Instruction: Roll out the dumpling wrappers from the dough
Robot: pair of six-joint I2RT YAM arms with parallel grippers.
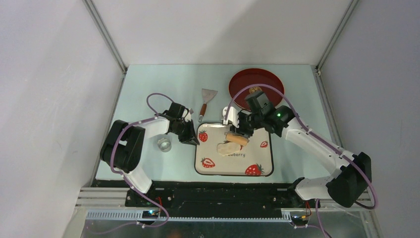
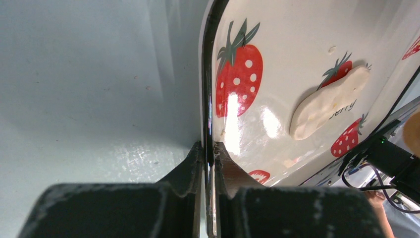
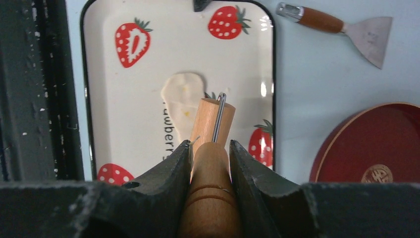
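1. We see the left end effector (image 2: 208, 151) pinching the left rim of the tray (image 2: 206, 99); a ring (image 1: 164, 144) sits on the desk (image 1: 148, 89) beside that arm.
2. The dough (image 1: 228, 148) lies flattened mid-tray.
3. The right end effector (image 3: 210, 148) clamps a rolling pin (image 3: 214, 116), its tip by the dough; they do not touch.
4. A scraper (image 1: 205, 101) and a red plate (image 1: 267, 79) lie beyond the tray.

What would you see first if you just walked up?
The strawberry tray in the middle, with a pale dough blob on it. The right gripper holds a wooden rolling pin by the dough, and the left gripper pinches the tray's left edge. A red plate sits beyond the tray.
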